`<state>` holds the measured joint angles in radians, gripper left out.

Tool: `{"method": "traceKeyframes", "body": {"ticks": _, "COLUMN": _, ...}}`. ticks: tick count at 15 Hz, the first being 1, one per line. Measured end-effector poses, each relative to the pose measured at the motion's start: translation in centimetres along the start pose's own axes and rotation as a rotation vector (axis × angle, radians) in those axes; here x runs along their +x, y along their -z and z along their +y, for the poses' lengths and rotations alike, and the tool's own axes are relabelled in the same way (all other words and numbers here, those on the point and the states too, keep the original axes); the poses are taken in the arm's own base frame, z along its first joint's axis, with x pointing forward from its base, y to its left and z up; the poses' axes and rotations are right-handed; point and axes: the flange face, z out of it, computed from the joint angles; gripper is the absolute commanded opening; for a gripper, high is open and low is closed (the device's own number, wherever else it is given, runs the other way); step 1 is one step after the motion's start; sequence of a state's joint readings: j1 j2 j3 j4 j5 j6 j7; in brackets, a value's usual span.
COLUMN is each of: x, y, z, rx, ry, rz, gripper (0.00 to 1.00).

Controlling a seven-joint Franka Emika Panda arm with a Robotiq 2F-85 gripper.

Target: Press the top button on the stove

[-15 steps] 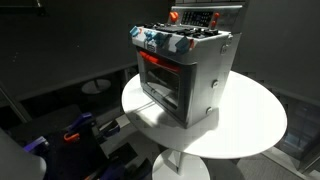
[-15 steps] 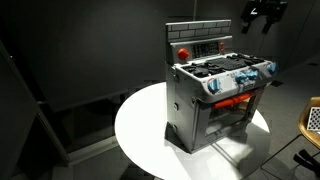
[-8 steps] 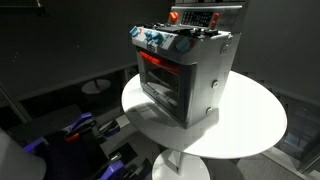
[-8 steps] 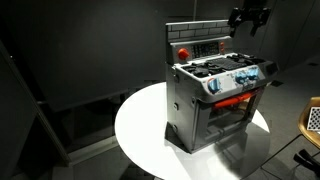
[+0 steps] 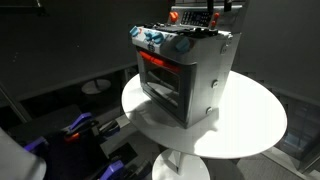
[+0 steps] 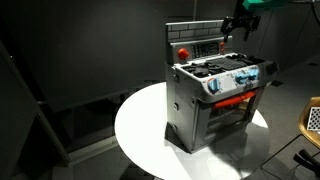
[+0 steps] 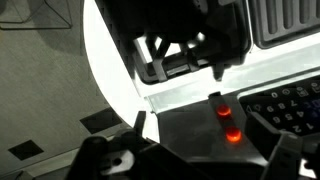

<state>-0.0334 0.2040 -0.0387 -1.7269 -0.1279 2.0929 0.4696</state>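
Observation:
The stove (image 5: pixel 186 72) is a silver-grey toy oven with a red-glowing door and blue-and-red knobs, standing on a round white table (image 5: pixel 250 125); it also shows in the other exterior view (image 6: pixel 215 95). Its grey back panel carries a round red button (image 6: pixel 183 52). My gripper (image 6: pixel 238 30) hangs just above the panel's far end, fingers pointing down and apart, holding nothing. It barely shows at the frame top in an exterior view (image 5: pixel 221 8). In the wrist view my gripper (image 7: pixel 200 160) is over a dark surface with two glowing red buttons (image 7: pixel 216 110), (image 7: pixel 232 136).
The table's white top (image 6: pixel 140 125) surrounds the stove. Dark curtains ring the scene. Blue-and-black equipment (image 5: pixel 75 130) sits low beside the table. A yellowish object (image 6: pixel 312 118) is at the frame's edge.
My gripper has come down and sideways from the upper corner toward the stove's back panel; it now hangs close over the panel's end. The stove has not moved.

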Motion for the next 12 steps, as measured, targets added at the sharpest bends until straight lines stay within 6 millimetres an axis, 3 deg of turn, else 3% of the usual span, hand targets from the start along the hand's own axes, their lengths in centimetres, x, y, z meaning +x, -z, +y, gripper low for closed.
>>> {"method": "traceKeyframes", "body": {"ticks": 6, "x": 1.6, "y": -1.2, "z": -0.3, "rx": -0.009, "ry": -0.012, "rz": 0.004, "gripper": 1.0}}
{"method": "traceKeyframes", "body": {"ticks": 12, "x": 1.9, "y": -1.7, "z": -0.7, "rx": -0.013, "ry": -0.009, "rz": 0.002, "gripper": 1.0}}
